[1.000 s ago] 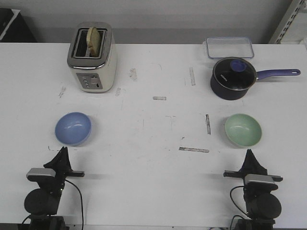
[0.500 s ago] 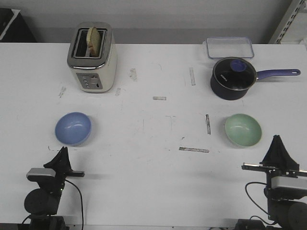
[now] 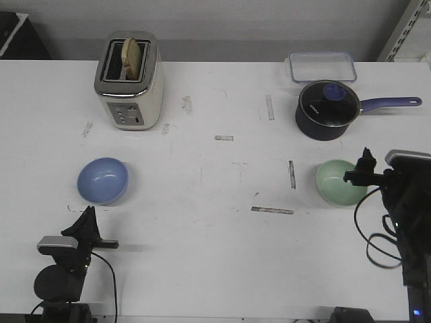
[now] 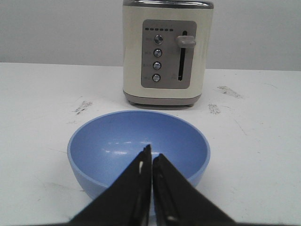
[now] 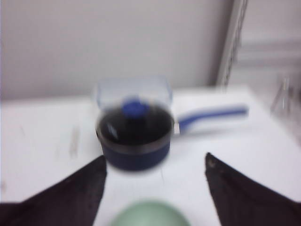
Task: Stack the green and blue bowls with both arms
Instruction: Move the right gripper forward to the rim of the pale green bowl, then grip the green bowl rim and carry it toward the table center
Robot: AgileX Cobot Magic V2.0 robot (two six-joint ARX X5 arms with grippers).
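Observation:
The periwinkle blue bowl [image 3: 102, 180] sits at the left front of the table. My left gripper [image 3: 87, 221] is shut and empty just in front of it. In the left wrist view its closed tips [image 4: 151, 156] overlap the blue bowl's [image 4: 103, 146] near rim. The mint green bowl [image 3: 339, 182] sits at the right. My right gripper [image 3: 367, 167] is raised at the bowl's right edge. In the blurred right wrist view it [image 5: 155, 162] is open and empty, with the green bowl [image 5: 150, 217] low between the fingers.
A cream toaster [image 3: 129, 81] with toast stands at the back left, behind the blue bowl [image 4: 167, 52]. A dark navy saucepan [image 3: 328, 110] with a long handle and a clear plastic container [image 3: 322, 66] stand behind the green bowl. The table's right edge is near the right arm.
My right arm has lifted from the front edge and moved forward and right, to the green bowl's right side, and its jaws have opened. The left arm and both bowls have not moved.

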